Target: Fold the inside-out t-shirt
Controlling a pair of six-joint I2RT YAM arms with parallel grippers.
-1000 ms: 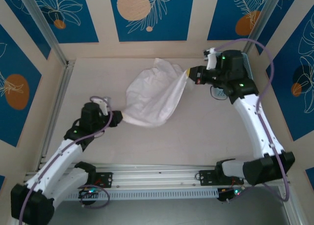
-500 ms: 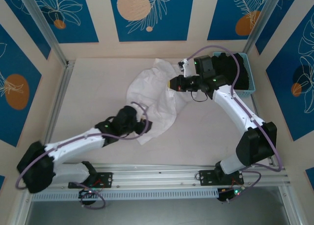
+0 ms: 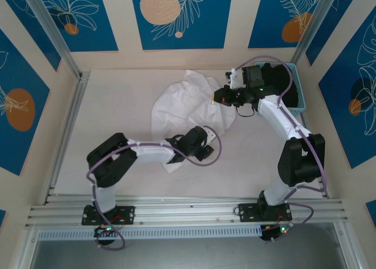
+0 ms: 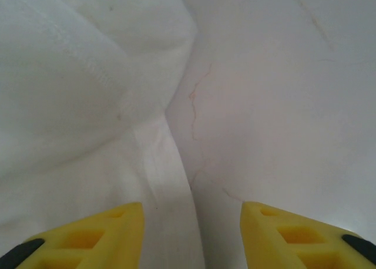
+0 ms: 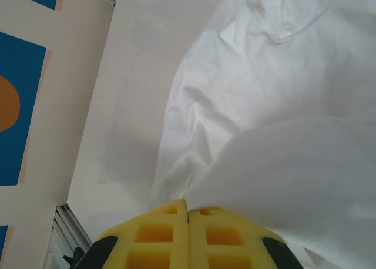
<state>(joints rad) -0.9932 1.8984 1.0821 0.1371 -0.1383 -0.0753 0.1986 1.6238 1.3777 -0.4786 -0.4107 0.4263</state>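
White t-shirt (image 3: pixel 176 107) lies crumpled on table (image 3: pixel 111 110), far-middle. Left gripper (image 4: pixel 191 216) over its near edge, jaws apart, empty. Right gripper (image 5: pixel 188 209) closed tight, pinching shirt's right edge.

Likely lab: aluminium rail (image 3: pixel 188 210), printed panels (image 3: pixel 179 16)

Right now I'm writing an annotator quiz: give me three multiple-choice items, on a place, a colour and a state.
1. Where is the light blue plastic basket? A centre; B far right corner; C near left edge.
2. What colour are the left fingers? A red; B green; C yellow.
3. The right fingers are: A shut on the wrinkled white cotton t-shirt; B wide open; C holding the basket.
Answers: B, behind the right arm; C, yellow in the left wrist view; A, tips meet on cloth.
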